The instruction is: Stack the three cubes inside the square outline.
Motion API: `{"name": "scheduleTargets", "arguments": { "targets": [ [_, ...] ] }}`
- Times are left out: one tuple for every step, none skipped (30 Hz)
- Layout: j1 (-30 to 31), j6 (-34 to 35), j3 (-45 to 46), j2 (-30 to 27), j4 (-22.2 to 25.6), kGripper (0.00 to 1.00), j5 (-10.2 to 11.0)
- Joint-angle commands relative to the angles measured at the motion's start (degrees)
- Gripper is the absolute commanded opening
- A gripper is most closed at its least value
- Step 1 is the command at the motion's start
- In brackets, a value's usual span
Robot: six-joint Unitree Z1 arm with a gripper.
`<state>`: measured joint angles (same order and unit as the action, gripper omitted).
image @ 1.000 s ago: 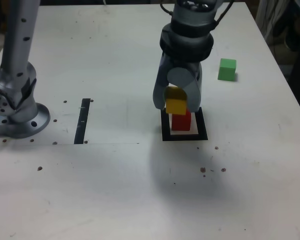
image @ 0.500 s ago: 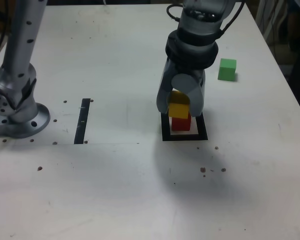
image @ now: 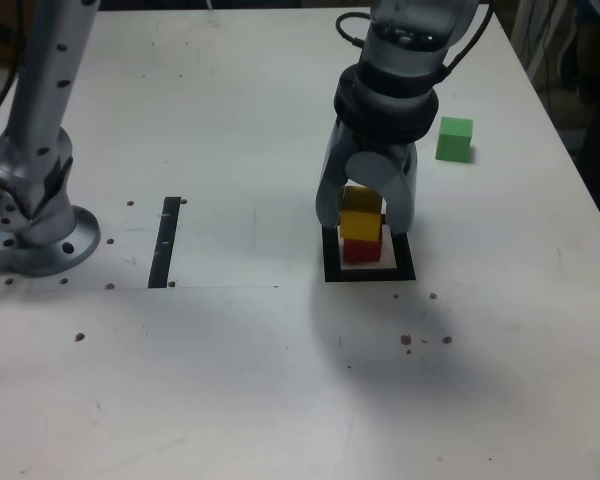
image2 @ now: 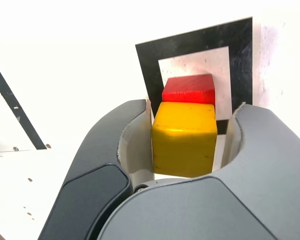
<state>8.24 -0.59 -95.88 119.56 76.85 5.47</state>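
The square outline (image: pixel 370 272) is seen a little right of the middle of the bench (image: pixel 230 380) in the exterior view. Inside it the red cube (image: pixel 360 250) is set, and the yellow cube (image: pixel 359 225) is seated on top of it. The gripper (image: pixel 366 222) is poised over the stack, its jaws parted on either side of the yellow cube; in the wrist view a gap is visible on one side, so the cube is no longer clamped. Further back, the green cube (image: pixel 455 139) is left alone near the bench's far right edge.
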Motion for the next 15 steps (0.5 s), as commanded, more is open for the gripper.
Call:
{"name": "scheduleTargets", "arguments": {
  "targets": [
    [-0.2, 0.3, -0.3, 0.2, 0.2, 0.91, 1.0],
    [-0.3, 0.4, -0.3, 0.2, 0.3, 0.92, 1.4],
    [-0.4, 0.5, -0.3, 0.2, 0.4, 0.93, 1.8],
    [-0.4, 0.6, -0.3, 0.1, 0.6, 0.94, 2.2],
    [-0.5, 0.6, -0.5, -0.1, 0.7, 0.94, 2.7],
    [-0.5, 0.6, -0.6, -0.3, 1.0, 0.95, 3.3],
    [-0.6, 0.6, -0.9, -0.6, 1.5, 0.96, 3.9],
    [-0.6, 0.5, -1.3, -1.2, 2.3, 0.97, 5.1],
    [-0.7, 0.2, -1.8, -1.8, 3.1, 0.98, 6.1],
    [-0.8, -0.3, -2.3, -2.5, 3.8, 0.99, 7.2],
    [-1.1, -1.1, -2.9, -3.1, 4.5, 0.99, 8.3],
    [-1.6, -2.3, -3.7, -3.6, 5.1, 0.99, 9.2],
    [-2.2, -4.0, -4.5, -4.0, 5.5, 0.99, 10.1],
    [-2.9, -5.9, -5.4, -4.2, 5.7, 0.99, 10.7],
    [-3.9, -8.2, -6.5, -4.3, 5.9, 0.99, 11.1]
  ]
}}
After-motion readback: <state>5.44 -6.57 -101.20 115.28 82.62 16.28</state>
